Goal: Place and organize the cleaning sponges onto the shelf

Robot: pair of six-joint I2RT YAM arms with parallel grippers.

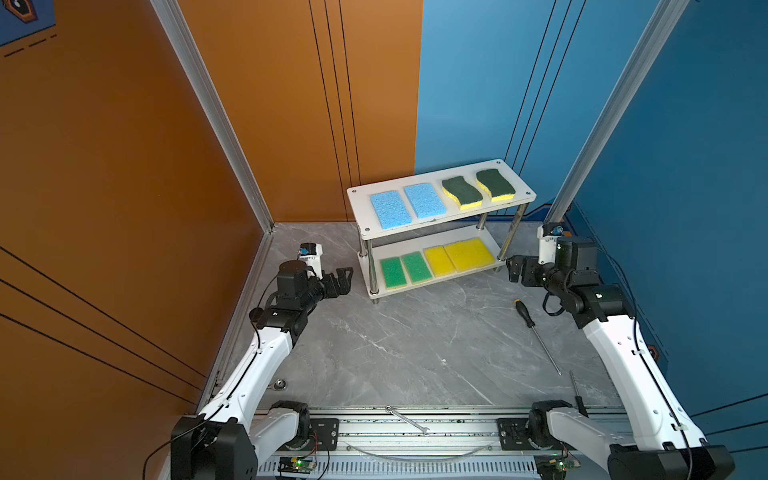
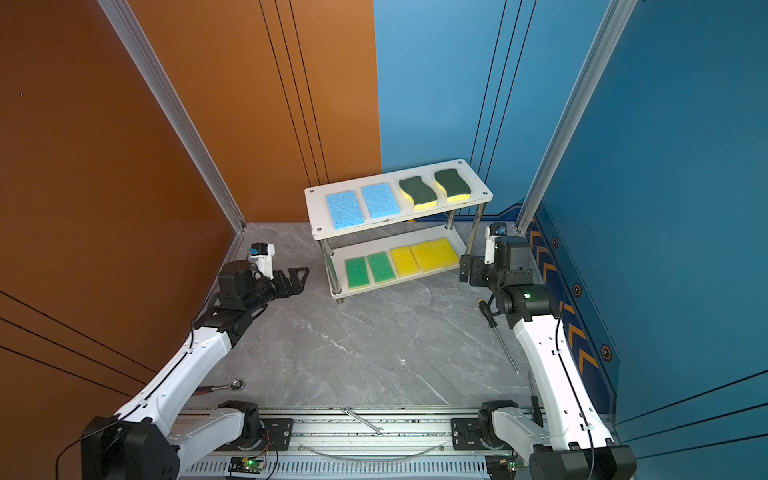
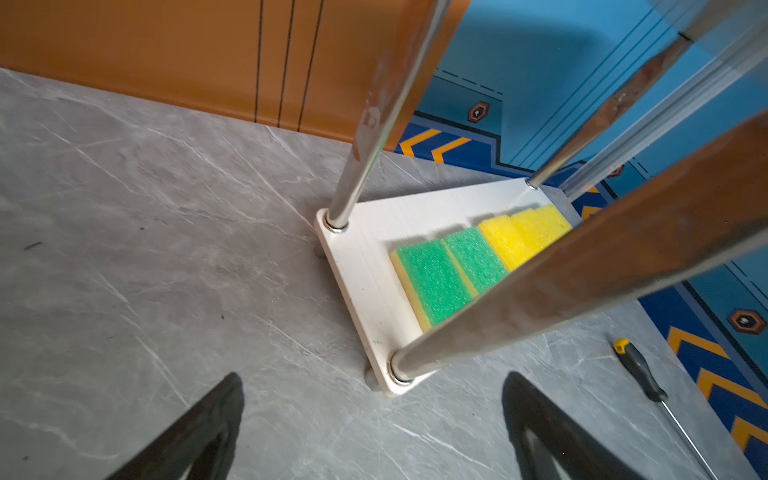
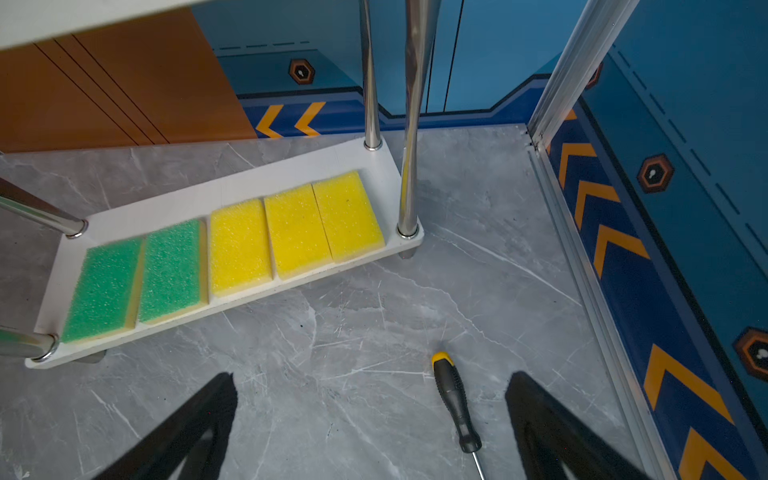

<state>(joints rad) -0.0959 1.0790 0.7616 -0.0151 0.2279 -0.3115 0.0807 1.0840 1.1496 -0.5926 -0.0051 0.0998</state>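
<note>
We list one shelf [image 1: 359,204], two white tiers on chrome posts, standing at the back of the grey marble table [image 1: 415,345].

Upper tier, left to right in both top views: two light blue sponges [image 1: 390,210], then two wavy dark-green-topped sponges [image 1: 461,192].

Lower tier: two green-on-yellow sponges [image 4: 104,286], then three yellow sponges [image 4: 297,230], side by side.

Left gripper [image 1: 347,281]: jaws wide apart, holding nothing, just off the shelf's left end.

Right gripper [image 1: 514,269]: jaws wide apart, empty, near the shelf's right end.

We also note a screwdriver [image 1: 524,314] lying on the table beside the right arm.
</note>
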